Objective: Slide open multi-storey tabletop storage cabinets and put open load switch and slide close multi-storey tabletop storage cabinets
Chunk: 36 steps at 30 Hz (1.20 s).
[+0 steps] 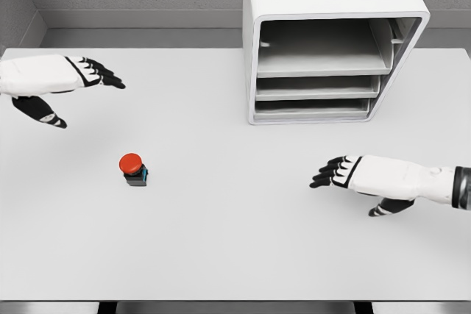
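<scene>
A small switch [133, 169] with a red round cap on a dark body stands on the white table [221, 240], left of the middle. The white multi-storey cabinet [327, 34] stands at the back right, its three drawers facing me with the top one [316, 64] showing a deep dark opening. My left hand [92, 75] hovers at the far left, fingers stretched out and holding nothing, well above the switch. Over the table at the right, my right hand [335, 173] lies flat with spread fingers, below the cabinet.
A grey wall runs behind the table. The table's front edge [235, 301] lies at the bottom of the view.
</scene>
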Tool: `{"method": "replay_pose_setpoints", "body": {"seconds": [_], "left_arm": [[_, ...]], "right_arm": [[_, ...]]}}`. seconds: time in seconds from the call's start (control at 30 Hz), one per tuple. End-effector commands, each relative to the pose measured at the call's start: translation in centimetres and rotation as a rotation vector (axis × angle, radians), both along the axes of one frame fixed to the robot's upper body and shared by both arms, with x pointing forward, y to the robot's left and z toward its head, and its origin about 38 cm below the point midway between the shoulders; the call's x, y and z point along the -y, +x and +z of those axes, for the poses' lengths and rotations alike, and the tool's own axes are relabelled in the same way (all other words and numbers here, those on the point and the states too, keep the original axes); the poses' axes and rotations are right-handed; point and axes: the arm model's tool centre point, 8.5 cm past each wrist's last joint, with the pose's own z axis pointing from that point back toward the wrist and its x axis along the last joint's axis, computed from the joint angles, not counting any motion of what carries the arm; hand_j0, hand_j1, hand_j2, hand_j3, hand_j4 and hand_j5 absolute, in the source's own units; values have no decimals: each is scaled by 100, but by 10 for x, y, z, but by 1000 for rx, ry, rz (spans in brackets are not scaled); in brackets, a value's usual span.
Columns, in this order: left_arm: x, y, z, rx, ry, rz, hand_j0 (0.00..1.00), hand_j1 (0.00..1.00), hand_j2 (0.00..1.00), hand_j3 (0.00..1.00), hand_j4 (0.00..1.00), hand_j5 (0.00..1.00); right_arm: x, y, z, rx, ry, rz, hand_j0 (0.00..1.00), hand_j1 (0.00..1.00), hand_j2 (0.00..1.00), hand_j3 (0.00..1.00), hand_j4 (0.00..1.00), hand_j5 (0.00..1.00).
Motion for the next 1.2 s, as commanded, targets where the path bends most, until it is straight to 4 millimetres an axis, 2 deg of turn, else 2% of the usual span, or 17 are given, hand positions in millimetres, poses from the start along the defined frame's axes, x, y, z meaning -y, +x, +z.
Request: {"method": "replay_pose_setpoints", "body": {"seconds": [0.0,0.13,0.33,0.37,0.4,0.47,0.57,0.67,0.8,0.93,0.97,1.03,1.1,1.17], "left_arm": [[2,1,0,-2,-10,-1,100,100,100,100,100,100],[2,1,-1,-4,-10,-1,100,100,100,100,100,100],[7,0,-2,-7,-11,-16,100,100,100,100,100,100],[10,-2,-12,-35,0,-28,100,100,100,100,100,100],[13,-4,-17,-47,10,-38,100,100,100,100,100,100],[20,-10,-39,-107,33,-63,100,100,100,100,100,100],[21,-12,-45,-123,39,-68,100,100,100,100,100,100],[23,-13,-48,-131,42,-73,100,100,100,100,100,100],[39,-11,-55,-127,36,-106,100,100,100,100,100,100],[43,-10,-60,-125,54,-116,100,100,100,100,100,100],[44,-10,-61,-128,51,-118,100,100,100,100,100,100],[50,-11,-64,-131,46,-131,100,100,100,100,100,100],[69,-12,-73,-146,28,-172,100,100,100,100,100,100],[70,-15,-73,-147,32,-182,100,100,100,100,100,100]], "right_arm": [[-1,-1,-1,-6,5,0,100,100,100,100,100,100],[-3,6,8,24,13,1,100,100,100,100,100,100],[-11,38,66,188,36,16,100,100,100,100,100,100],[-15,45,80,228,50,22,100,100,100,100,100,100],[-19,48,84,242,60,27,100,100,100,100,100,100],[-19,52,89,256,63,24,100,100,100,100,100,100],[-22,62,100,281,68,-12,100,100,100,100,100,100],[-47,81,96,272,21,-58,100,100,100,100,100,100],[-48,91,92,255,18,-79,100,100,100,100,100,100],[-47,115,99,244,33,-180,100,100,100,100,100,100],[-54,118,99,236,28,-185,100,100,100,100,100,100],[-64,129,82,203,-5,-186,100,100,100,100,100,100],[-67,137,80,193,-8,-196,100,100,100,100,100,100],[-71,141,71,168,-17,-203,100,100,100,100,100,100]]}}
